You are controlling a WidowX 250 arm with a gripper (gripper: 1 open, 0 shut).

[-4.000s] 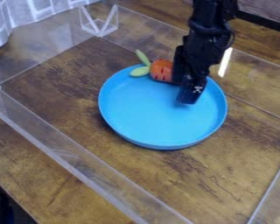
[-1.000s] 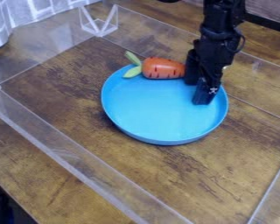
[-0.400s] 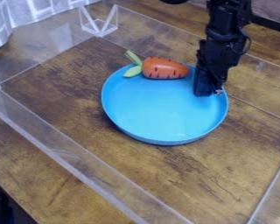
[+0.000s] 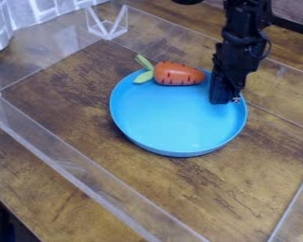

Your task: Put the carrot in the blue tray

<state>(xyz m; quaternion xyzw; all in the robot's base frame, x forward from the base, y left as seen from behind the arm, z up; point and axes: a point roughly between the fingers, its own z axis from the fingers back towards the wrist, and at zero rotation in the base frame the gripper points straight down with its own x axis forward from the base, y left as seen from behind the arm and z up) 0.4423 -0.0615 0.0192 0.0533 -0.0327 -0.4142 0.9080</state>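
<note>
One carrot (image 4: 176,73) perched on far rim of blue tray (image 4: 167,128), leafy tip hanging outside over desk (image 4: 65,104). Tool (image 4: 222,95) pressed together, gripping nothing, pointing down at right rim (beside carrot, apart). Risk: nudged tray rolling carrot off.

1 high angled view, close over table (image 4: 65,123)

The carrot (image 4: 176,73) lies on the far rim of the blue tray (image 4: 167,128), leafy tip pointing left. The black gripper (image 4: 223,95), closed and empty, points down just right of it.
</note>
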